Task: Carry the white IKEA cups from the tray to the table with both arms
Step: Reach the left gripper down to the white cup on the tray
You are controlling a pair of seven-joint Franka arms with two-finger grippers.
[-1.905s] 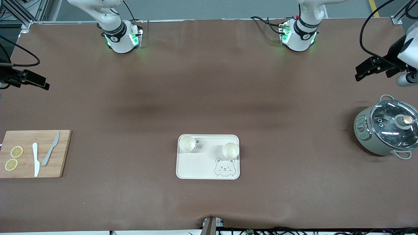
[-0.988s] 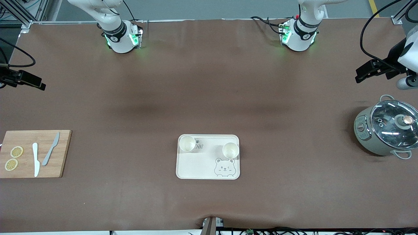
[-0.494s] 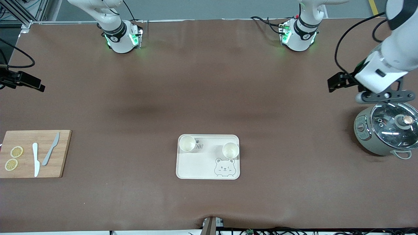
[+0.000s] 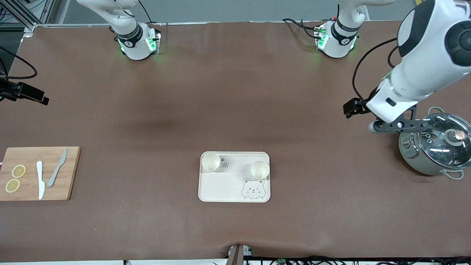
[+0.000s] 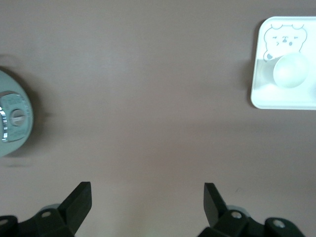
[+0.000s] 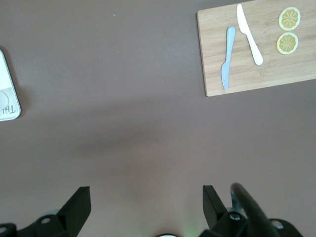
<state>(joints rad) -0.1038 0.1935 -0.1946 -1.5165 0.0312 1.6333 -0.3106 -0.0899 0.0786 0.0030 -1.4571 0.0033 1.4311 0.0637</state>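
Two white IKEA cups stand upright on the cream bear-print tray [image 4: 234, 184]: one [image 4: 211, 162] at its corner toward the right arm's end, the other [image 4: 259, 169] by its edge toward the left arm's end. The left wrist view shows that second cup [image 5: 289, 70]. My left gripper [image 5: 146, 193] is open and empty, in the air over bare table between the pot and the tray; its hand [image 4: 397, 126] shows beside the pot. My right gripper [image 6: 146, 193] is open and empty over bare table between the tray and the cutting board.
A grey-green pot with a glass lid [image 4: 436, 147] stands at the left arm's end. A wooden cutting board [image 4: 40, 173] with two knives and two lemon slices lies at the right arm's end. The right wrist view shows the tray's edge [image 6: 9, 106].
The left arm has swung in from the table's end toward the middle, now beside the pot. The right arm's hand drifted slightly toward the view's edge. The cups and tray have not moved.
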